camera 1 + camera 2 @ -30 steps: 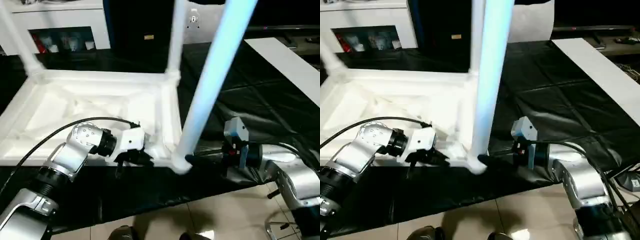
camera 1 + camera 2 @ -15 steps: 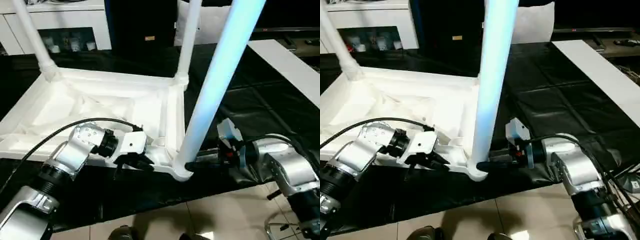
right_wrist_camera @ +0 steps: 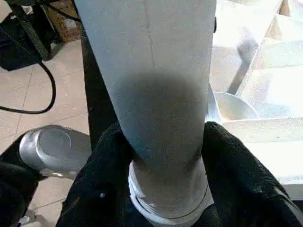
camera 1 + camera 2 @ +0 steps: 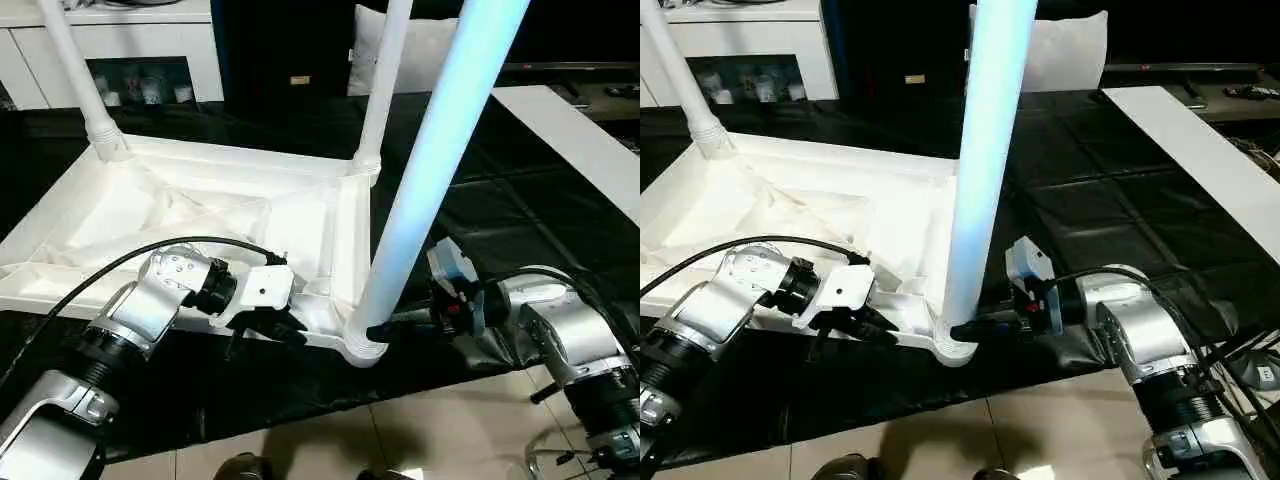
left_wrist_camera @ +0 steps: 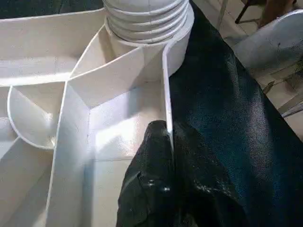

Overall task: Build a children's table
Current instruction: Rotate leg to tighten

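Since the earlier frame, the right gripper (image 4: 962, 328) has moved in from beside the nearest leg (image 4: 430, 180) to its base, and its two black fingers (image 3: 102, 189) now clasp the leg on both sides just above the corner socket (image 4: 362, 348). Meanwhile the left gripper (image 4: 285, 328) stays where it was, its fingers (image 5: 156, 189) pressed together on the thin near rim (image 5: 166, 94) of the table top. Upside down on the black cloth (image 4: 520, 200) lies the children's table (image 4: 200, 215), ribbed underside up, with two more legs (image 4: 385, 80) standing in the far sockets. Beyond it stands a white cabinet (image 4: 120, 50), and a flat white board (image 4: 575, 140) lies to the right.
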You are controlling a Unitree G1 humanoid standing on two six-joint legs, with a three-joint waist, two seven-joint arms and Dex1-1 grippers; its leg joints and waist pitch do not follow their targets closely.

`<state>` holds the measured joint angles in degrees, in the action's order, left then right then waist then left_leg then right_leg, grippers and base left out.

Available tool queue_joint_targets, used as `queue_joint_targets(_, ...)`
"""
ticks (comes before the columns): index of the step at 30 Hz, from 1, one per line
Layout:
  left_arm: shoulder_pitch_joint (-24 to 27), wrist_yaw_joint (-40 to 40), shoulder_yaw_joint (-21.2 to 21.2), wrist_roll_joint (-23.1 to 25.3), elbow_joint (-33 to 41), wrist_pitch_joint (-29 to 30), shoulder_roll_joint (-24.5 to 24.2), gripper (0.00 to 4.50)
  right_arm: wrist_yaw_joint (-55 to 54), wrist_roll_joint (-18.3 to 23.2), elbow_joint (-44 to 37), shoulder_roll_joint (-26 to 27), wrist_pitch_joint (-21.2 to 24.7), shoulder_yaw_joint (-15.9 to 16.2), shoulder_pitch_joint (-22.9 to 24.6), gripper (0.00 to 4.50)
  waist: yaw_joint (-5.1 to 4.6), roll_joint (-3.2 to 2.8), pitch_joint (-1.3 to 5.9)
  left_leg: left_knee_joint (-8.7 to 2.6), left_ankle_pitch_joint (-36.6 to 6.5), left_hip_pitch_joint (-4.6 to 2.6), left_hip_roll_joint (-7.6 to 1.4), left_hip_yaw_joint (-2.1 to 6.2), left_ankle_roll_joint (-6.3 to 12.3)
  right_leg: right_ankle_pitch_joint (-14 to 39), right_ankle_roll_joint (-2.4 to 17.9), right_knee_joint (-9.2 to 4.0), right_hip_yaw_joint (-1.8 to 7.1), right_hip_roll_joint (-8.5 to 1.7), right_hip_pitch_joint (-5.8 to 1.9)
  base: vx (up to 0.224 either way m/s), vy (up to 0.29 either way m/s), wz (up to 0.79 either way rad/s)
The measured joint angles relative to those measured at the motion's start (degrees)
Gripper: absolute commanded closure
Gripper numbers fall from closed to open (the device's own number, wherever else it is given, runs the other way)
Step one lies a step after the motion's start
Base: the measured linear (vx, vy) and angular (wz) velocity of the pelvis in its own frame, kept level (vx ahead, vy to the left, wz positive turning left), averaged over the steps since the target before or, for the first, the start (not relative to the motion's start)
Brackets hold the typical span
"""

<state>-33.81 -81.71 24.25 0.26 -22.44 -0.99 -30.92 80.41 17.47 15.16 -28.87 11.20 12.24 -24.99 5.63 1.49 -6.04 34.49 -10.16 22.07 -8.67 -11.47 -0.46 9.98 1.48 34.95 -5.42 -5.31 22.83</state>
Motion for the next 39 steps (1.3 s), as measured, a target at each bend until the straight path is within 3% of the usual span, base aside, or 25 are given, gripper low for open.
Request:
queue_joint_targets(1,0.0,0.0,0.1,0.0,0.0,0.0,0.0,4.50,-0.1,-0.1,0.0,0.0,-0.2,0.1,0.0,2.59,-0.01,0.00,0.00,0.00,0.0,-0.01,0.00,0.00,0.00,0.0,0.0,0.00,0.00,0.00,0.00,0.000,0.000,0.00)
queue_joint_targets(2,0.0,0.0,0.1,0.0,0.0,0.0,0.0,4.50,-0.1,0.1,-0.1,0.0,0.6,0.1,0.0,2.03,-0.01,0.00,0.03,0.00,0.0,-0.02,-0.01,0.00,0.00,0.0,0.0,0.01,0.00,0.00,-0.01,0.000,0.000,0.00)
queue_joint_targets(5,0.0,0.0,0.2,0.1,0.0,0.0,-0.1,4.50,-0.1,0.5,-0.4,0.1,3.1,0.0,0.0,1.86,0.02,0.05,0.13,0.00,0.0,-0.03,-0.02,0.00,0.00,0.0,0.0,0.01,0.00,0.02,-0.02,0.000,0.000,0.00)
queue_joint_targets(9,0.0,0.0,0.3,0.1,0.0,0.0,0.0,4.50,-1.1,-0.2,-0.4,1.1,2.0,0.6,0.1,1.47,0.08,0.05,0.14,0.00,0.0,-0.02,-0.03,-0.02,0.00,0.0,0.0,0.01,0.00,0.01,-0.01,0.000,0.000,0.00)
queue_joint_targets(15,0.0,0.0,0.3,0.1,0.0,-0.1,0.0,4.50,-2.3,-1.4,-0.4,1.3,0.7,1.2,0.1,1.47,0.14,0.05,0.14,0.01,0.0,-0.02,-0.04,-0.03,0.00,0.0,0.0,0.01,0.00,0.02,-0.01,0.000,0.000,0.00)
queue_joint_targets(24,0.0,0.0,0.4,0.1,0.0,-0.1,0.0,4.50,-1.4,-0.7,-0.4,1.2,2.0,1.2,0.1,2.30,0.16,0.04,0.14,0.02,0.0,-0.02,-0.04,-0.03,0.00,0.0,0.0,0.02,0.00,0.02,-0.01,0.000,0.000,0.00)
queue_joint_targets(30,0.0,0.0,0.4,0.1,0.0,0.1,0.0,4.50,-1.3,-0.7,-0.4,1.2,2.0,1.2,0.1,2.45,0.20,0.03,0.19,0.05,0.0,-0.02,-0.04,-0.04,0.00,0.0,0.0,0.04,0.00,0.01,-0.02,0.000,0.000,0.00)
queue_joint_targets(33,0.0,0.0,0.3,-0.1,0.4,1.6,0.1,4.50,-1.4,-0.7,-0.6,1.1,2.5,1.2,0.2,2.48,0.22,0.01,0.28,0.05,0.0,-0.02,-0.04,-0.04,0.00,0.0,0.0,0.03,0.00,0.01,-0.03,0.000,0.000,0.00)
queue_joint_targets(39,1.4,3.6,-0.7,0.0,4.0,10.6,1.3,4.50,-6.3,-0.5,-3.2,2.8,5.8,-0.7,2.9,2.50,0.18,-0.06,0.58,0.06,0.0,-0.21,-0.04,-0.04,0.00,0.0,0.0,0.05,0.01,0.01,-0.16,0.000,0.000,0.00)
